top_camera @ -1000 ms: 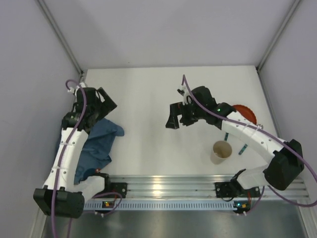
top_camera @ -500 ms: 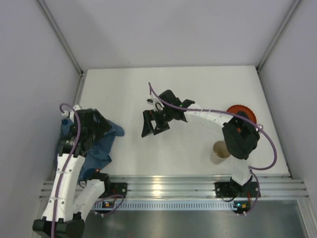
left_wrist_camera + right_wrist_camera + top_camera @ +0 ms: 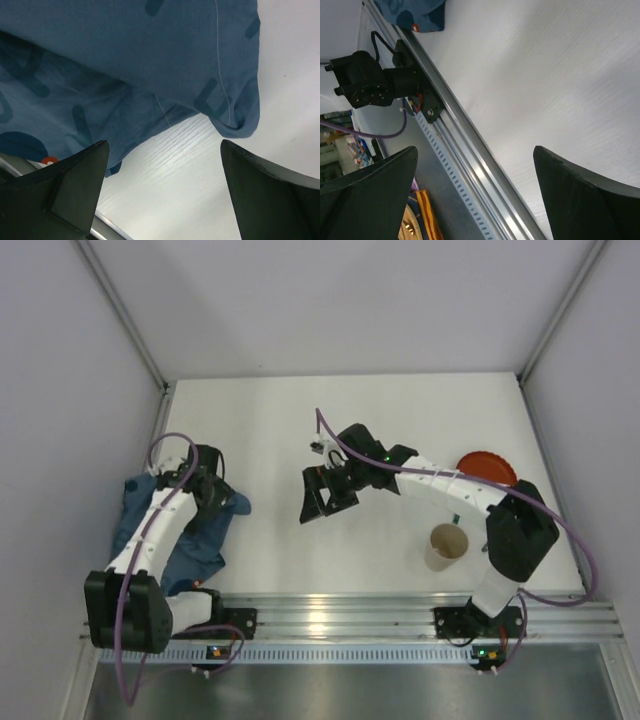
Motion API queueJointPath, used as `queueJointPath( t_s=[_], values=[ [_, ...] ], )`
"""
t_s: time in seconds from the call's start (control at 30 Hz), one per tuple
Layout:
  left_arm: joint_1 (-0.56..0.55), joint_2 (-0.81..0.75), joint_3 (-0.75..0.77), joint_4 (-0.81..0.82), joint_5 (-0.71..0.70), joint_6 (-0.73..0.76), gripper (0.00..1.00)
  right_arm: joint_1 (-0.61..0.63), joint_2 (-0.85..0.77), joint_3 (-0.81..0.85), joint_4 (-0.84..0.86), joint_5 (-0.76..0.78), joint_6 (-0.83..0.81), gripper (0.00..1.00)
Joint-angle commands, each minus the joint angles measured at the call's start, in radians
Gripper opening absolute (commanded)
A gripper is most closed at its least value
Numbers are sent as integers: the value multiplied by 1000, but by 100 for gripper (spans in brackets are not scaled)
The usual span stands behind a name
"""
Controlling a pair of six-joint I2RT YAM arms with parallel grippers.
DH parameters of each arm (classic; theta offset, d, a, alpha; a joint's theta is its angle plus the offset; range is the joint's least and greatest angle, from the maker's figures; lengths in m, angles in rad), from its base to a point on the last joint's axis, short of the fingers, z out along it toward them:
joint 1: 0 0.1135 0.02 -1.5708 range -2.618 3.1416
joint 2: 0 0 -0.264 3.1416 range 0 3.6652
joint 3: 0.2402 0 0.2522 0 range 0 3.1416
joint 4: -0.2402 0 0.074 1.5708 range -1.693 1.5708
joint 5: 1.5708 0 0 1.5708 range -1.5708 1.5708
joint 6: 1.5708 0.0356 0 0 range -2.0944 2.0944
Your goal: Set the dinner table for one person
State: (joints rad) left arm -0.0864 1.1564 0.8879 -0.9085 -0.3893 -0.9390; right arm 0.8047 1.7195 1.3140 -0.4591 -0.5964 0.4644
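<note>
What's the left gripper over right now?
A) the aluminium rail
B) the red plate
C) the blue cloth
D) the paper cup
C: in the left wrist view the blue cloth fills the space beyond the open left gripper, while the paper cup and red plate sit far off to the right in the top view.

My left fingers (image 3: 70, 190) in matt black plastic, soft blue woven cloth placemat (image 3: 125, 60) with creases and a stitched hem, matt white dinner table (image 3: 200, 175) with fine grain, ribbed aluminium rail (image 3: 340, 615) with dull sheen, matt tan paper cup (image 3: 446, 545), smooth red plate (image 3: 487, 465)
</note>
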Motion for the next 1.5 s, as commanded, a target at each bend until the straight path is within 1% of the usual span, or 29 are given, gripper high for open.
queueJointPath(
  t_s=[0.0,0.03,0.17,0.23,0.27,0.33,0.43,0.47,0.5,0.57,0.6,0.63,0.67,0.77,0.83,0.87,0.93,0.97,1.0,1.1,1.13,1.17,1.2,1.23,1.27,1.3,1.33,1.4,1.47],
  values=[
    [4,83,-3,118,-60,-34,98,4,-103,-36,-38,50,-32,100],
    [4,116,-4,161,-63,-29,99,4,-115,-56,-52,58,-36,100],
    [8,216,8,241,-94,0,98,1,-167,-82,-96,99,-55,100],
    [10,267,25,255,-111,12,97,-1,-181,-87,-119,116,-69,100],
    [13,316,43,269,-117,23,94,-1,-193,-88,-137,133,-73,100],
    [16,356,60,287,-123,40,89,-2,-204,-91,-157,150,-89,100],
    [19,425,91,327,-118,75,70,-4,-219,-102,-185,179,-102,100],
    [20,437,112,335,-109,95,60,-4,-224,-105,-188,188,-107,100],
    [20,450,124,348,-100,107,53,-4,-228,-110,-188,191,-107,100],
    [20,483,167,358,-62,141,33,-6,-227,-116,-188,199,-107,100],
    [20,492,184,359,-43,150,10,-7,-225,-117,-188,202,-107,100],
    [20,509,227,350,-19,157,0,-6,-221,-117,-188,207,-107,100],
    [19,519,247,349,57,158,0,-7,-221,-116,-185,210,-107,100],
    [-9,552,321,350,160,117,0,-6,-209,-116,-171,216,-105,100],
    [-61,580,359,349,220,83,0,-7,-202,-117,-158,219,-99,100],
    [-78,592,402,350,242,39,0,-9,-195,-116,-155,221,-99,100],
    [-123,638,468,362,332,-36,0,-9,-179,-110,-148,225,-95,100],
    [-136,657,485,426,384,-59,0,-9,-178,-107,-144,228,-95,100],
    [-150,676,509,451,479,-81,0,-9,-175,-102,-141,231,-93,100],
    [-211,779,667,499,572,-129,0,-9,-158,-85,-139,236,-95,100],
    [-239,840,769,496,627,-132,6,-12,-147,-79,-144,241,-95,100],
    [-251,870,814,494,653,-132,24,-12,-144,-73,-147,245,-95,100],
    [-262,922,854,491,680,-133,46,-10,-141,-64,-153,251,-96,100],
    [-275,940,918,488,725,-136,60,-10,-135,-59,-161,260,-98,100],
    [-282,954,945,476,733,-133,87,-13,-135,-56,-162,265,-98,100],
    [-285,953,959,452,725,-130,91,-12,-135,-55,-165,270,-99,100],
    [-285,939,958,450,715,-118,98,-13,-136,-55,-167,270,-99,100],
    [-277,904,942,447,670,-95,98,-15,-139,-64,-161,271,-98,100],
    [-250,855,939,396,629,-43,98,-16,-136,-70,-148,270,-96,99]
  ],
)
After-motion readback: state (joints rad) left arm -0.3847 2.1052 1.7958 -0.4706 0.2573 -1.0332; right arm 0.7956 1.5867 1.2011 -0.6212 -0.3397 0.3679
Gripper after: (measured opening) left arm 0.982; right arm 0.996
